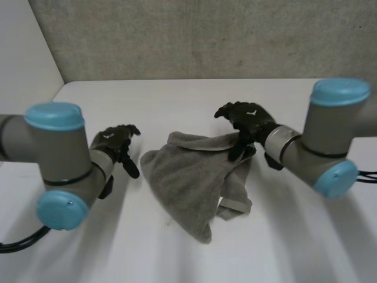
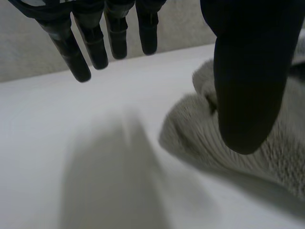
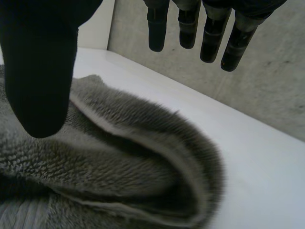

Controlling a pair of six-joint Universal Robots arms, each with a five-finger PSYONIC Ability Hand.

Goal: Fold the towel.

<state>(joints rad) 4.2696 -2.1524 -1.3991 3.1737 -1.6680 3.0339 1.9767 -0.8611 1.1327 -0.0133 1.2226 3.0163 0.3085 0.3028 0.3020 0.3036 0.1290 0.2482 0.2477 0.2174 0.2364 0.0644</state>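
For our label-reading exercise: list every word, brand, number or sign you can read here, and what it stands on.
No text is readable.
White mark on the back of the black left hand: too small to read.
White mark on the back of the black right hand: too small to read.
Crumpled grey terry towel: no writing seen.

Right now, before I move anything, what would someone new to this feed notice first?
A rumpled grey towel lies in the middle of the white table, bunched rather than flat. The right robot hand hangs open over its far right corner, and the left robot hand hovers open just beside its left edge, holding nothing.
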